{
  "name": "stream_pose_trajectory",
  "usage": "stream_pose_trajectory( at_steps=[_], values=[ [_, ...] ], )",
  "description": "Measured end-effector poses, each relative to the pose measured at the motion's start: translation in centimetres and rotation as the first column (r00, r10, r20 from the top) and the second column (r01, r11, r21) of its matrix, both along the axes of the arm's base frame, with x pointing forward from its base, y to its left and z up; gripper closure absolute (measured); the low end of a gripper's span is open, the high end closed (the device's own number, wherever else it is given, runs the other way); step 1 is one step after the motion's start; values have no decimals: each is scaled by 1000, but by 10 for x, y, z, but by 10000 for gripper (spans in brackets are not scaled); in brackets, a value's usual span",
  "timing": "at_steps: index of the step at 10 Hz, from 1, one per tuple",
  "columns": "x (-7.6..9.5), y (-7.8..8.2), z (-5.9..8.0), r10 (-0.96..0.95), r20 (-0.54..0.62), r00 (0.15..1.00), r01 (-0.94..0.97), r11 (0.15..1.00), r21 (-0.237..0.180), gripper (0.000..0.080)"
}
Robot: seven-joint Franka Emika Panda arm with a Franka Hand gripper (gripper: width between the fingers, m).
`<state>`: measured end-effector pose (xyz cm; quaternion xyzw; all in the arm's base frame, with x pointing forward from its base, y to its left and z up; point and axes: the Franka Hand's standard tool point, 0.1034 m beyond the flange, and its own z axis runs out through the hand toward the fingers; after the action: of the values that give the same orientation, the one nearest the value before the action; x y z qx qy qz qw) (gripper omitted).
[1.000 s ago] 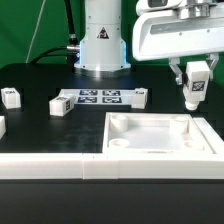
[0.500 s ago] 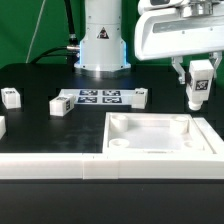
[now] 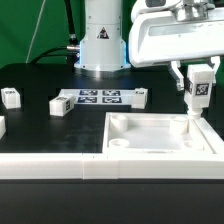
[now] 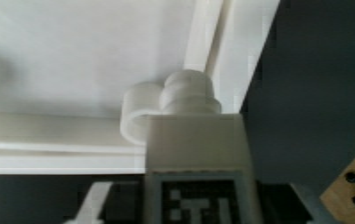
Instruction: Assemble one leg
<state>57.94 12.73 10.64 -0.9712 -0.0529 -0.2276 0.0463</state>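
My gripper is shut on a leg, a white stubby block with a black-and-white tag, held upright above the far right corner of the white tabletop. In the wrist view the held leg points down beside the round corner socket of the tabletop, its tip over the side rim. Three more legs lie on the table: one at the exterior view's far left, one next to it, one beside the marker board.
The marker board lies at the back centre in front of the robot base. A white rail runs along the front edge. Another white part shows at the left edge.
The gripper with the leg has shifted slightly at the same height toward the tabletop's far right corner. The other parts have not moved.
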Motion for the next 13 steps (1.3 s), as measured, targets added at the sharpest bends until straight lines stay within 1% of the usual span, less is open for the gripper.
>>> stream_pose_trajectory(
  at_steps=[4, 5, 6, 7, 9, 11, 13],
  values=[
    [0, 0, -2, 2, -2, 1000, -2, 1000, -1, 509],
    [10, -2, -3, 9, 22, 1000, -9, 1000, -5, 509],
    [21, -4, -5, 12, 22, 1000, -12, 1000, -9, 509],
    [28, -4, -5, 10, 28, 1000, -10, 1000, -7, 509],
    [32, -5, -12, 8, 27, 1000, -8, 1000, -8, 509],
    [35, -14, -24, 20, 25, 999, -19, 1000, -24, 509],
    [42, -17, -27, 21, 52, 998, -20, 999, -28, 509]
  ],
)
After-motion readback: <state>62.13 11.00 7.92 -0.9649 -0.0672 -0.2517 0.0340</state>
